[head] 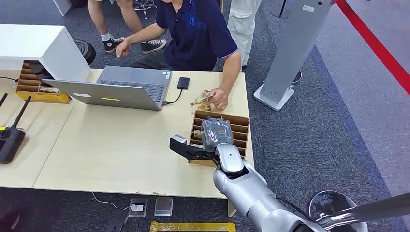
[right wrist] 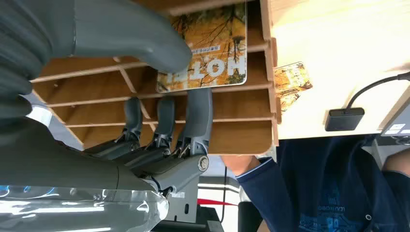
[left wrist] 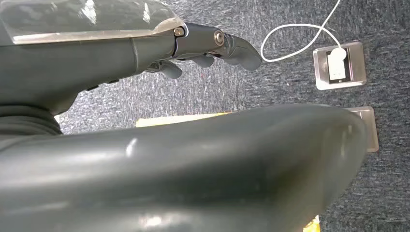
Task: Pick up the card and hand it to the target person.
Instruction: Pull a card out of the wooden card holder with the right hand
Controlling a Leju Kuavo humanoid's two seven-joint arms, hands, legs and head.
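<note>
Head view: your right hand (head: 216, 134) hangs over the rack (head: 241, 126) at the table's right edge, and the person (head: 196, 29) sits beyond it.

Left wrist view: the left hand (left wrist: 203, 48) hangs idle over the carpet, fingers loosely curled, holding nothing.

Right wrist view: thumb and fingers (right wrist: 198, 108) pinch the card (right wrist: 212, 48), which is still in its slot. Lifting and handover remain.
</note>
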